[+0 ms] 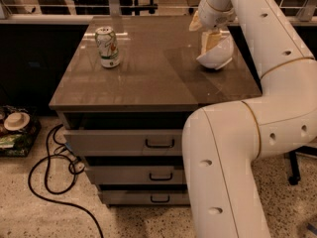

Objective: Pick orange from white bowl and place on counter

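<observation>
The white bowl (217, 55) stands on the right side of the counter (148, 73), near its far edge, and looks tipped, with its right rim raised. My gripper (207, 29) hangs right over the bowl, reaching down to its upper rim at the end of the big white arm (267, 48). The wrist and the bowl's wall hide the inside of the bowl. The orange is hidden from this view.
A green and white soda can (107, 47) stands upright at the counter's far left. Under the counter are three grey drawers with black handles (159, 144). A black cable (54, 172) loops on the floor at left, beside a box of clutter (17, 130).
</observation>
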